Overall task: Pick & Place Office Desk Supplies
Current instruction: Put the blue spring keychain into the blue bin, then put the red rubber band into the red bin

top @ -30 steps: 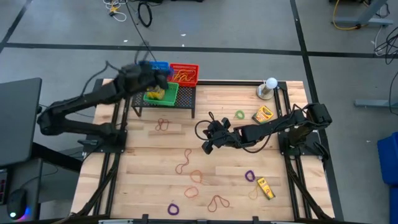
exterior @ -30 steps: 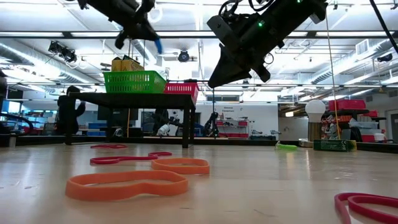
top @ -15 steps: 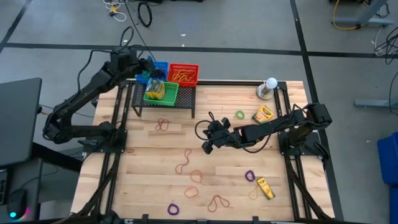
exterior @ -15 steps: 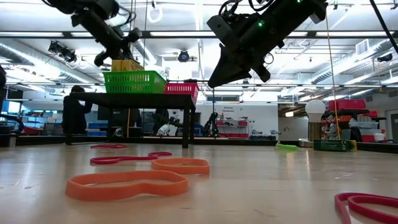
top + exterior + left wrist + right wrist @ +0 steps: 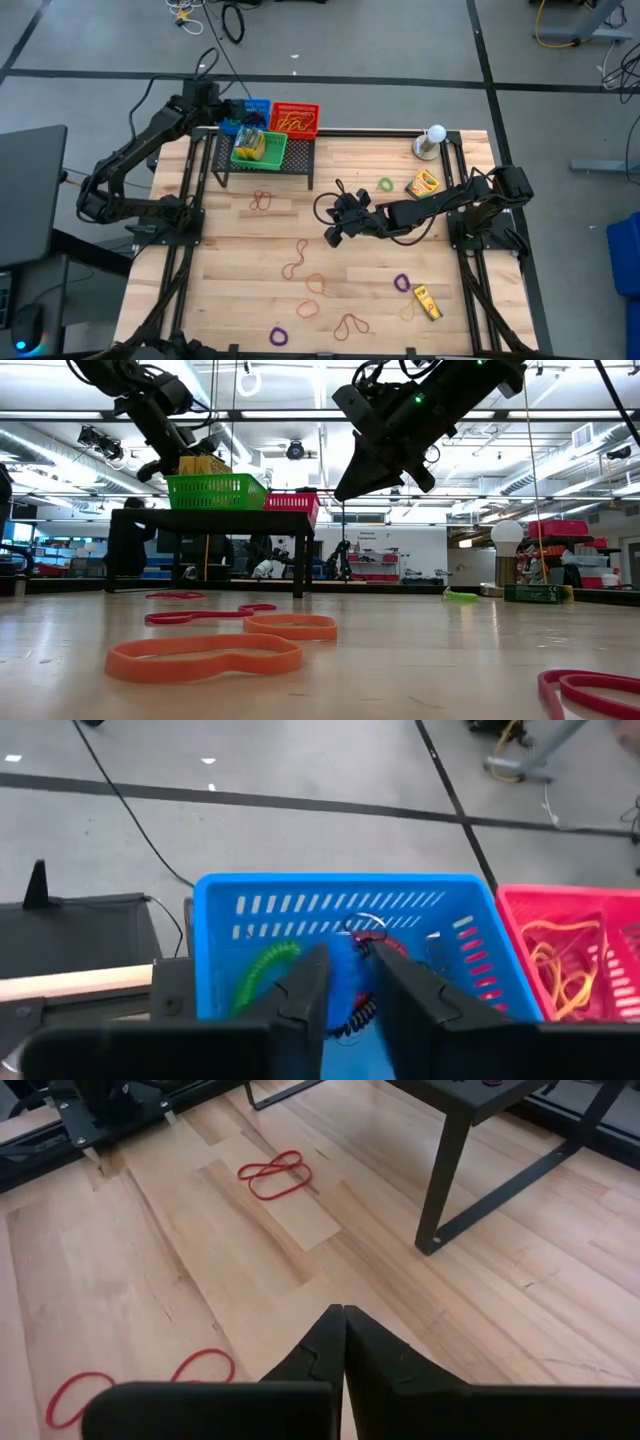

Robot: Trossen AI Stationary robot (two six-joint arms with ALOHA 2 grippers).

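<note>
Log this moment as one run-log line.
left gripper: open above blue basket | right gripper: shut, empty, above table | crayon boxes, rubber bands remain on table

Rubber-band loops (image 5: 308,283) scattered on wood

Bright, even light falls from ceiling strip lights (image 5: 300,415); shadows stay soft on the tabletop (image 5: 350,250), and nearby rubber bands (image 5: 205,657) look sharp.

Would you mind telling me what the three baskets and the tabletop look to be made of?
The blue basket, red basket and green basket look like moulded plastic: bright uniform colour, slotted walls. The tabletop looks like light wood, probably butcher-block: visible grain, joined planks, dull sheen.
</note>
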